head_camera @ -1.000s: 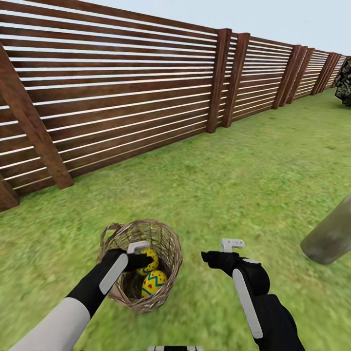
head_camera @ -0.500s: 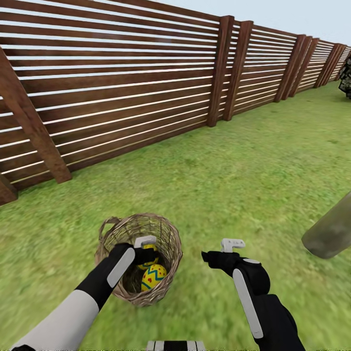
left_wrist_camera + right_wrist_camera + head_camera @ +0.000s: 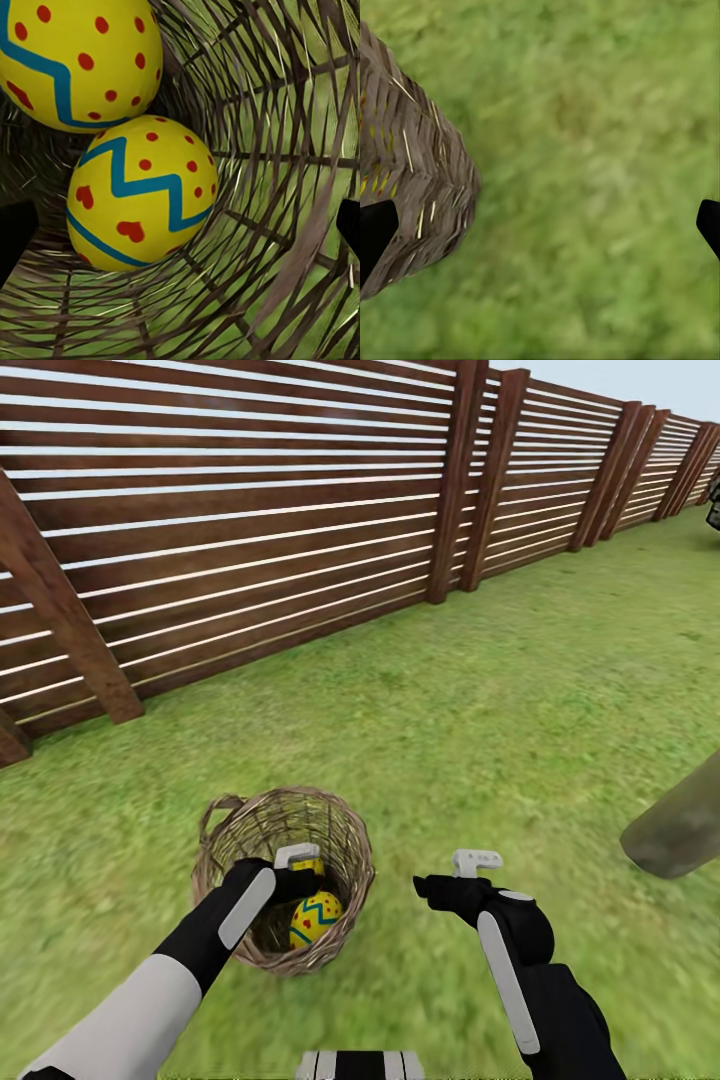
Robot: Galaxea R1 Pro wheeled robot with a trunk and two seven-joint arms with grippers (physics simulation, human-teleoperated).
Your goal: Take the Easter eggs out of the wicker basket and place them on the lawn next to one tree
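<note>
two easter eggs (image 3: 139,191) show inside the wicker basket (image 3: 240,830), which stands on the lawn (image 3: 480,740) near the slatted fence (image 3: 250,530); in the left wrist view they touch, one egg (image 3: 75,60) against the other. the left gripper (image 3: 300,870) reaches down into the basket beside them, its fingers spread apart and holding nothing. the right gripper (image 3: 455,875) hovers over grass just beside the basket, fingers released. a tree trunk (image 3: 675,830) leans at the right edge.
</note>
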